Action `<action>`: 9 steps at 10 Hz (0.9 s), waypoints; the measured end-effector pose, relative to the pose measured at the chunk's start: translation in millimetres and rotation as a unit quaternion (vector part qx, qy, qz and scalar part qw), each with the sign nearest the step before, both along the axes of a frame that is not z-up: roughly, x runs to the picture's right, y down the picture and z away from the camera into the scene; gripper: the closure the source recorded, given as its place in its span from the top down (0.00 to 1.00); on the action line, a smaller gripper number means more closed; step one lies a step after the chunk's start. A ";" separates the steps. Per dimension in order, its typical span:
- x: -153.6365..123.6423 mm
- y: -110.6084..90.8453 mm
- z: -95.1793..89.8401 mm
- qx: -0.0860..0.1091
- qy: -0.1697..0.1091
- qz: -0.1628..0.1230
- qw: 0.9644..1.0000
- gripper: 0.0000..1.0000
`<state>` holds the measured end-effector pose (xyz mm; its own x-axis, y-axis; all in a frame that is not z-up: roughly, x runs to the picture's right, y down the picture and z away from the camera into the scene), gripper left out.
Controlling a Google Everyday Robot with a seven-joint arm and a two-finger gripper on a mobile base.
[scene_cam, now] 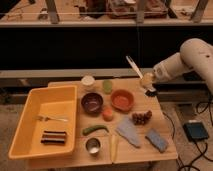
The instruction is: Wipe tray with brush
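The gripper (pixel 148 83) hung above the right rear edge of the table (pixel 170 145), at the end of the white arm reaching in from the right. Its fingers were closed narrowly on the brush (pixel 134 66), gripping it low on the handle. The white handle slanted up and to the left out of the grip, and the dark bristle head showed just below the fingers, clear of the tabletop. The yellow tray (pixel 52 90) sat well apart at the table's left end, with a fork (pixel 50 119) and a dark striped block (pixel 54 137) lying inside. An orange bowl (pixel 122 99) stood between tray and gripper
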<state>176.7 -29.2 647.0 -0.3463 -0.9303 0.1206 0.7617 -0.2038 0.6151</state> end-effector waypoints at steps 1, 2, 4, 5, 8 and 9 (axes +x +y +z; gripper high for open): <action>-20.3 4.3 -19.4 0.010 -0.027 -0.015 0.999 0.10; -34.0 6.8 -30.4 0.016 -0.045 -0.025 0.999 0.10; -38.7 7.7 -34.4 0.018 -0.051 -0.028 0.998 0.10; -38.7 7.5 -34.6 0.018 -0.051 -0.028 0.998 0.10; -38.9 7.3 -34.5 0.018 -0.052 -0.028 0.998 0.10; -38.9 7.3 -34.5 0.018 -0.052 -0.028 0.998 0.10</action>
<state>137.8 -21.8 612.5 -0.4064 -0.9124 0.0478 0.6815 -0.2679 0.6810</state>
